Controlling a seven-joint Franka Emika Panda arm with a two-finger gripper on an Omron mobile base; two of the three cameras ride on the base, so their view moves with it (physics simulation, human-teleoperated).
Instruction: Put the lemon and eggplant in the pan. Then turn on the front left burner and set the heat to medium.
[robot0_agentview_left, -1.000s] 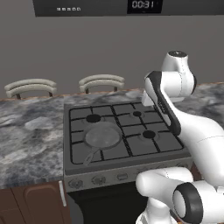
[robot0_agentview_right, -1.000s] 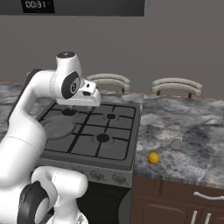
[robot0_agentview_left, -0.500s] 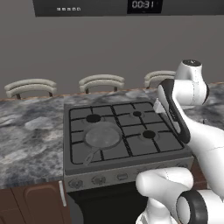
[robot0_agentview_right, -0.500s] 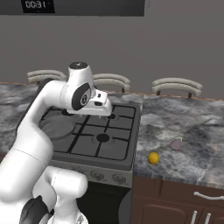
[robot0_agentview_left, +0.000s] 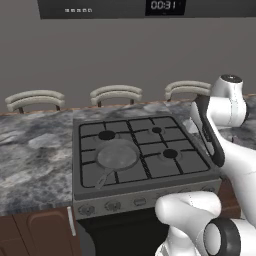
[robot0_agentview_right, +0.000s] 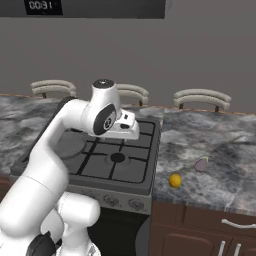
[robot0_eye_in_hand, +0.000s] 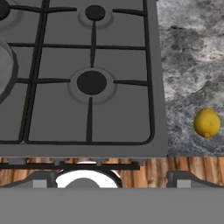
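Observation:
The grey pan (robot0_agentview_left: 117, 155) sits on the stove (robot0_agentview_left: 187, 162), over the front left burner, which it hides; its handle points to the front left. On the marble counter right of the stove lie the yellow lemon (robot0_agentview_right: 174, 180) and, farther back, the pale purple eggplant (robot0_agentview_right: 201, 164). My gripper (robot0_agentview_right: 129, 131) hangs over the stove's right half, open and holding nothing. In the hand view the gripper (robot0_eye_in_hand: 109, 181) looks down on the front right burner (robot0_eye_in_hand: 91, 82), with the lemon (robot0_eye_in_hand: 206, 123) to the right and the pan's rim (robot0_eye_in_hand: 4, 65) at the left edge.
Knobs (robot0_agentview_left: 112, 205) line the stove's front panel. Three chair backs (robot0_agentview_left: 116, 93) stand behind the counter. A microwave (robot0_agentview_left: 150, 7) hangs above the stove. Grey marble counter (robot0_agentview_left: 35, 165) runs left and right of the stove.
The arm has swung rightward over the stove, carrying the hand from the middle toward its right side. The jaws stay open.

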